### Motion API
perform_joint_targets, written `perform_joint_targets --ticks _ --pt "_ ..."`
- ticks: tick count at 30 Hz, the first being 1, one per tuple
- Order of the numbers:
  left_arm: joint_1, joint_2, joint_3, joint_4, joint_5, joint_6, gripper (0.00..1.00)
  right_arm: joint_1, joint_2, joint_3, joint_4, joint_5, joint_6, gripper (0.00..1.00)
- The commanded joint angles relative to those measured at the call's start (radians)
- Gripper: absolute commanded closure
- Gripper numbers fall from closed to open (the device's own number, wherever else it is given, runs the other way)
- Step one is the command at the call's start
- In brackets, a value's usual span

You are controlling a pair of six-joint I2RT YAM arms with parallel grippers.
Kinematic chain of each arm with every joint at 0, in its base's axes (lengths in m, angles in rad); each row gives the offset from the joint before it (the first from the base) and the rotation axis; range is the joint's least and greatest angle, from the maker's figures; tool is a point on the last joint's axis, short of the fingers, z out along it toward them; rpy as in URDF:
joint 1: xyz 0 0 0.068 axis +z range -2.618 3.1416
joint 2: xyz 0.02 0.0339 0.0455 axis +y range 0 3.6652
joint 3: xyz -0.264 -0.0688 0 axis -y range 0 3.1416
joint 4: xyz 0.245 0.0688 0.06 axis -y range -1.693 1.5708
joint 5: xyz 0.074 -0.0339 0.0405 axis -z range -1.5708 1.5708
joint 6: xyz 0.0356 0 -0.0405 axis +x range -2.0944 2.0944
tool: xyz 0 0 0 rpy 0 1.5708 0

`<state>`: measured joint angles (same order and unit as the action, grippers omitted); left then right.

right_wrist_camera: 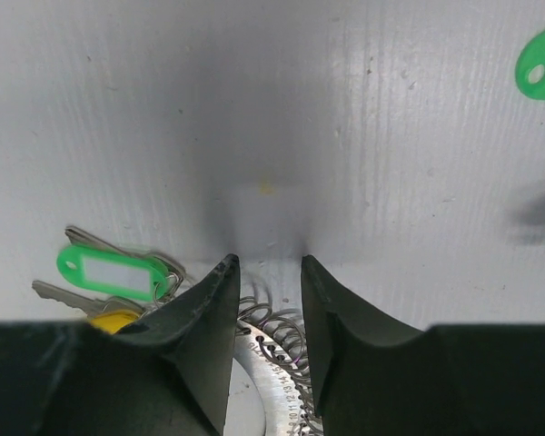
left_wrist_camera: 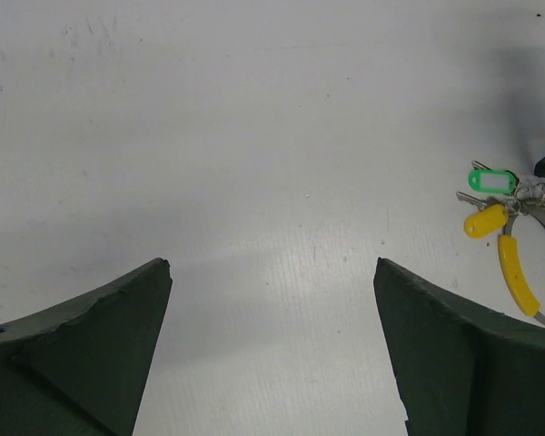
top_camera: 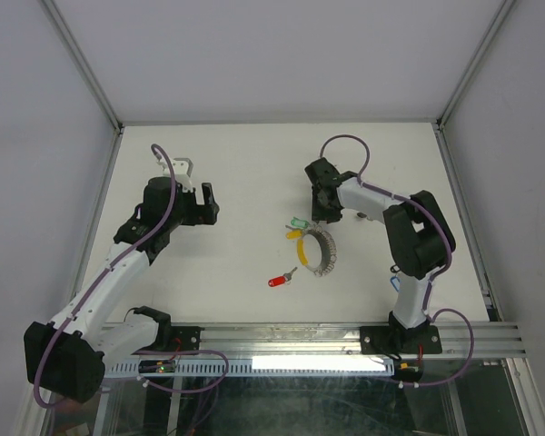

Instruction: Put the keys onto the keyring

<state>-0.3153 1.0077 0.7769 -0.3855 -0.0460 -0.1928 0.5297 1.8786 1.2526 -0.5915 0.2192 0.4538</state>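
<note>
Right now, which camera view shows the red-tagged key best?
The top external view: the red-tagged key lies whole and unobstructed on the table, apart from the keyring. Neither wrist view shows it.

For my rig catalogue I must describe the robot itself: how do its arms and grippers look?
The left arm and right arm have white links and black joint housings. A purple cable loops along each. The fingers are matte, dark green wedges. No markings are readable.
</note>
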Motion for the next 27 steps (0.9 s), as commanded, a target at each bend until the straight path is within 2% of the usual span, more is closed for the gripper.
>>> perform_joint_targets --ticks 1,15,22,27 --pt "-0.010 -0.004 0.022 0.020 -0.013 0.014 0.08 -0.005 -0.012 0.015 0.010 -0.054 -0.005 0.64" --pt "-0.010 -0.009 0.021 0.015 -0.057 0.018 0.08 -0.022 -0.127 -0.050 -0.014 -0.075 -0.025 0.75" --pt "-0.010 0.008 0.031 0.016 -0.058 0.023 0.08 -0.024 -0.149 -0.070 -0.007 -0.156 -0.045 0.77" --pt "-0.008 0.015 0.037 0.015 -0.067 0.027 0.08 -0.028 -0.200 -0.078 0.010 -0.118 -0.046 0.77"
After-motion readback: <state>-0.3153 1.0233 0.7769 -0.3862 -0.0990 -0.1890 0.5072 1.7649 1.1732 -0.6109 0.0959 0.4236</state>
